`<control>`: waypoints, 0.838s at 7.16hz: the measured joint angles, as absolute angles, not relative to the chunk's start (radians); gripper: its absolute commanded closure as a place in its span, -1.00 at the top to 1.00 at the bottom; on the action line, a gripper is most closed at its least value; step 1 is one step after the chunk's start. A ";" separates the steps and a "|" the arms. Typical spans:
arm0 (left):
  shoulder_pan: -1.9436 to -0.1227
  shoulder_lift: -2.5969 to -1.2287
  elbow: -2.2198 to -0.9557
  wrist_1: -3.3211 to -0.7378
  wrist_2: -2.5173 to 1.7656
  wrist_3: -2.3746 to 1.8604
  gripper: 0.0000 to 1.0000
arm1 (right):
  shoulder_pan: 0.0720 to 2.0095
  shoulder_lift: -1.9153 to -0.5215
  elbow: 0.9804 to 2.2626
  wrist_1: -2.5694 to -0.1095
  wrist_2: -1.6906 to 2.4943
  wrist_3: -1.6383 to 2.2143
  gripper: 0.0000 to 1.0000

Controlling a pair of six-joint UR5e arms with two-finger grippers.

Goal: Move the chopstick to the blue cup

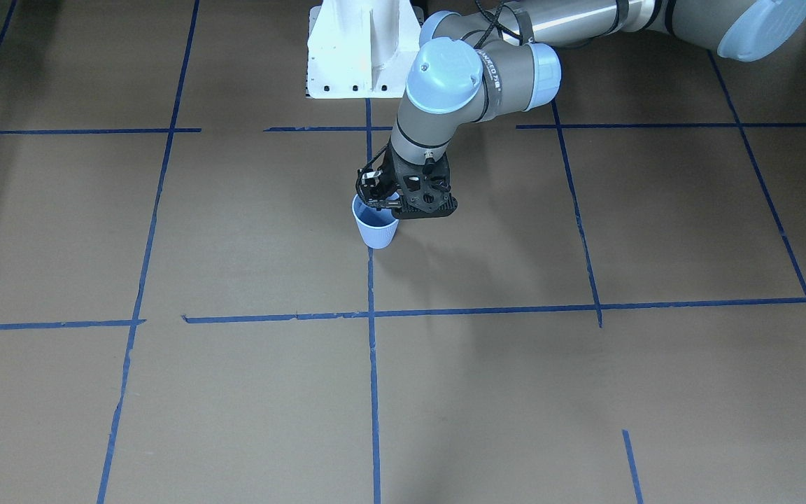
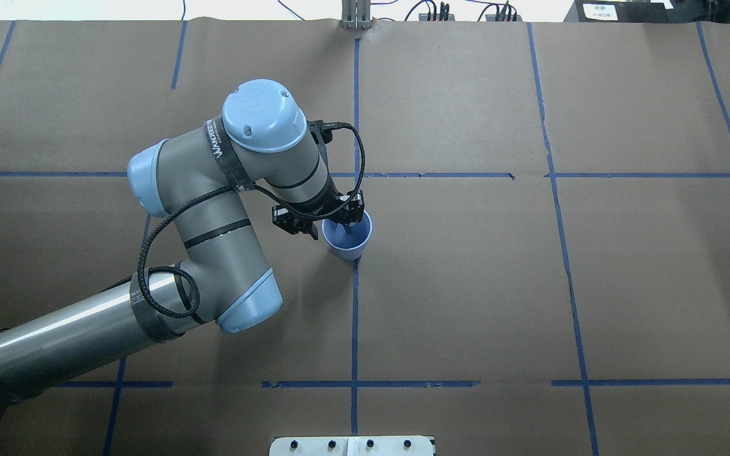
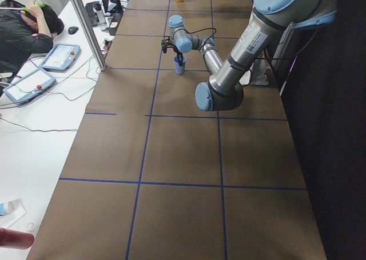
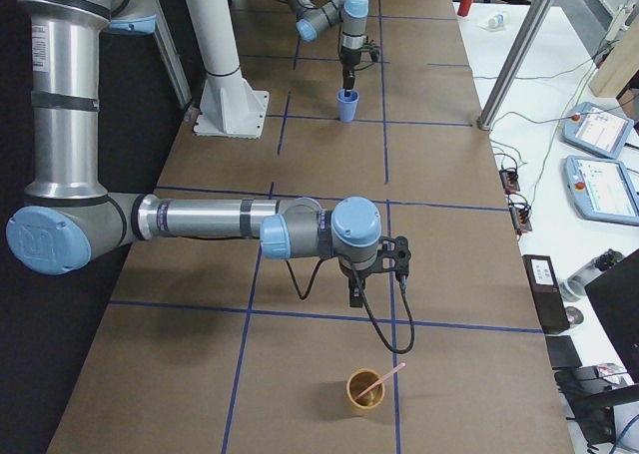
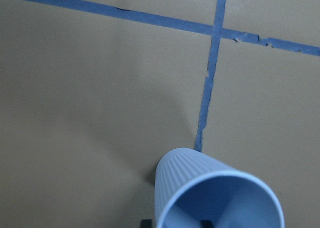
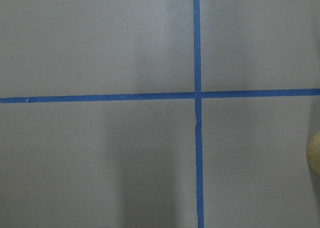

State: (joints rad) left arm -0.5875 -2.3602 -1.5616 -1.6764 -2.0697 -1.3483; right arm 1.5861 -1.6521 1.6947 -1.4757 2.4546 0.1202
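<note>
The left gripper (image 2: 344,223) hangs over the blue cup (image 2: 351,244), its dark fingers reaching down inside the rim. It is about half open and opening, but from these views I cannot tell whether anything is between the fingers. The cup stands upright near the middle of the brown-papered desk (image 2: 466,285), on a blue tape line (image 2: 354,316).

The one chopstick (image 4: 386,376) that shows clearly is a pale stick leaning on the rim of a tan cup (image 4: 361,399), well apart at the robot's right end of the desk. The right gripper (image 4: 354,296) hovers near that cup, pointing down. It appears only in the right side view, and it is open.

Around the blue cup lie only paper and tape. A black cable (image 2: 149,253) loops along the left arm. A black strap (image 2: 219,142) on the arm has white lettering beginning "WAND", the rest unclear. A white mount (image 1: 357,49) sits at the robot's base. Beyond the desk are teach pendants (image 4: 602,190) and a seated person (image 3: 26,26).
</note>
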 measured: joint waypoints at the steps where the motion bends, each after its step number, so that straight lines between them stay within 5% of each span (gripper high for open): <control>1: -0.613 -2.360 -1.577 -1.664 -2.075 -1.348 1.00 | 1.586 -1.652 1.692 -1.476 2.454 0.119 1.00; 6: -0.842 -2.314 -1.831 -1.257 -2.155 -1.054 1.00 | 1.677 -1.656 1.607 -1.466 2.447 -0.011 1.00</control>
State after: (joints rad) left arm -0.8420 -2.3137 -1.8306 -1.2572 -2.1549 -1.0543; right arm 1.6767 -1.6560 1.6075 -1.4657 2.4470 -0.0108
